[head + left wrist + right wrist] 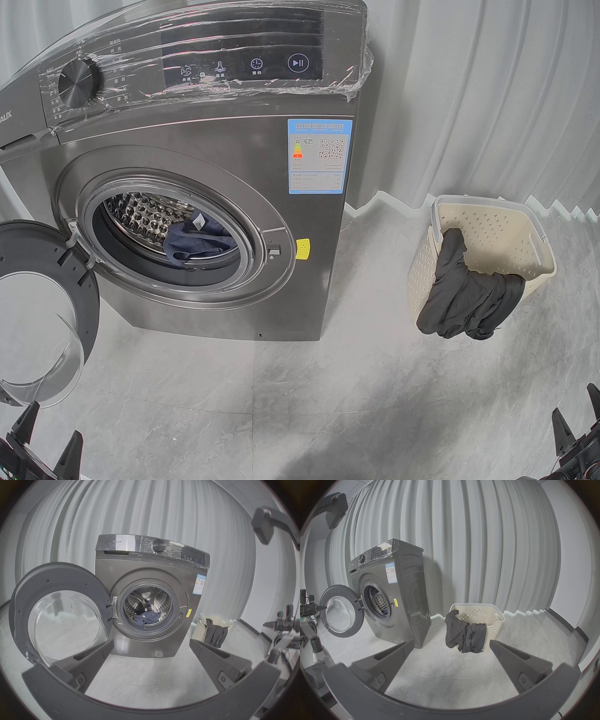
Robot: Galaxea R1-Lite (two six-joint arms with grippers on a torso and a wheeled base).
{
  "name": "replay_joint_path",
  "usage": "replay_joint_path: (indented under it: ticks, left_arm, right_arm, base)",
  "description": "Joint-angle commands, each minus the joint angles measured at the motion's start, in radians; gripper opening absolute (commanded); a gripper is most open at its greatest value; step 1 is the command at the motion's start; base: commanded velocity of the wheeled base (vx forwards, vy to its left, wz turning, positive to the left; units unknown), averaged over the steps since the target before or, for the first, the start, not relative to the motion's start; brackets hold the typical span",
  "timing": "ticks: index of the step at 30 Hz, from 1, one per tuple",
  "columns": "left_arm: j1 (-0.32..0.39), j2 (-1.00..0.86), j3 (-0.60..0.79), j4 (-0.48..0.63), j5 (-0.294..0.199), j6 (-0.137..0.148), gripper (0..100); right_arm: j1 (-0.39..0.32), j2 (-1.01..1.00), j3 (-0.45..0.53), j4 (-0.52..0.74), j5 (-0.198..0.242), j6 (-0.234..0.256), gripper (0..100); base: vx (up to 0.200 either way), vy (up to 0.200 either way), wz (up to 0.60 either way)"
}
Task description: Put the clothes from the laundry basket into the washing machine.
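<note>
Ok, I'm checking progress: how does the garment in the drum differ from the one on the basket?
The blue garment lies bunched inside the washing machine drum; the dark grey garment hangs draped over the laundry basket rim, down its outer wall. The blue one looks smaller. Both are crumpled cloth.

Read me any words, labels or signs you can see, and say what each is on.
Play-pause symbol: dark control panel of the grey front-loading washing machine.
Blue-and-white label on its front: print too small to read.
Small yellow sticker below that label: unreadable.
Captions around the round black dial: too blurred to read.
</note>
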Motion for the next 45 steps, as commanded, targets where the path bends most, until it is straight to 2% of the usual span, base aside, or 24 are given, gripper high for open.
replay_joint_path:
  ticks: [1,2,3,4,5,6,7,8,10,11,13,14,17,18,20,21,31,45]
  left_arm:
    - [0.003,-0.018,0.018,-0.002,0.078,-0.016,100]
    - [0.003,-0.016,0.018,0.001,0.158,0.012,100]
    - [0.003,-0.016,0.018,0.001,0.225,0.059,100]
    - [0.000,-0.016,0.016,0.002,0.251,0.098,100]
    - [0.000,-0.016,0.016,0.002,0.241,0.122,100]
    - [0.000,-0.016,0.016,0.002,0.210,0.125,100]
    - [0.000,-0.016,0.016,0.002,0.210,0.125,100]
    - [0.000,-0.018,0.013,0.009,0.080,0.115,100]
    - [0.000,-0.018,0.007,0.022,-0.045,0.087,100]
    - [0.000,-0.018,0.002,0.039,-0.069,0.066,100]
    - [0.003,-0.016,0.001,0.045,-0.059,0.055,100]
    - [0.003,-0.016,0.004,0.042,-0.025,0.056,100]
    - [0.002,-0.019,0.016,0.059,0.164,0.104,100]
    - [-0.002,-0.011,0.016,0.064,0.170,0.110,100]
    - [-0.002,-0.016,0.015,0.068,0.118,0.124,100]
    - [-0.002,-0.016,0.015,0.068,0.109,0.125,100]
    - [0.000,-0.019,0.015,0.070,0.112,0.109,100]
    - [0.000,-0.019,0.015,0.070,0.113,0.113,100]
  right_arm:
    - [0.001,-0.013,0.015,0.000,0.002,-0.001,100]
    - [0.000,-0.013,0.015,0.000,0.002,-0.001,100]
    - [0.000,-0.013,0.015,0.000,0.002,-0.001,100]
    - [0.000,-0.013,0.016,0.000,0.002,-0.001,100]
    - [0.000,-0.013,0.015,0.000,0.002,-0.001,100]
    - [0.000,-0.013,0.015,0.000,0.002,-0.001,100]
    - [0.000,-0.013,0.015,0.000,0.002,-0.001,100]
    - [0.001,-0.013,0.016,0.000,0.002,-0.001,100]
    - [0.000,-0.013,0.016,0.000,0.002,-0.001,100]
    - [0.000,-0.013,0.015,0.000,0.002,-0.001,100]
    - [0.000,-0.013,0.015,0.000,0.002,-0.001,100]
    - [0.000,-0.013,0.015,0.000,0.002,-0.001,100]
    - [0.000,-0.013,0.015,0.000,0.002,-0.001,100]
    - [0.000,-0.013,0.015,0.000,0.002,-0.001,100]
    - [0.000,-0.013,0.015,0.000,0.002,-0.001,100]
    - [0.000,-0.013,0.015,0.000,0.002,-0.001,100]
    - [0.000,-0.013,0.016,0.000,0.002,-0.001,100]
    - [0.000,-0.013,0.015,0.000,0.002,-0.001,100]
  base:
    - [0.000,0.000,0.00]
    - [0.000,0.000,0.00]
    - [0.000,0.000,0.00]
    - [0.000,0.000,0.00]
    - [0.000,0.000,0.00]
    - [0.000,0.000,0.00]
    - [0.000,0.000,0.00]
    - [0.000,0.000,0.00]
    - [0.000,0.000,0.00]
    - [0.000,0.000,0.00]
    - [0.000,0.000,0.00]
    - [0.000,0.000,0.00]
    - [0.000,0.000,0.00]
    - [0.000,0.000,0.00]
    - [0.000,0.000,0.00]
    - [0.000,0.000,0.00]
    - [0.000,0.000,0.00]
    - [0.000,-0.200,0.00]
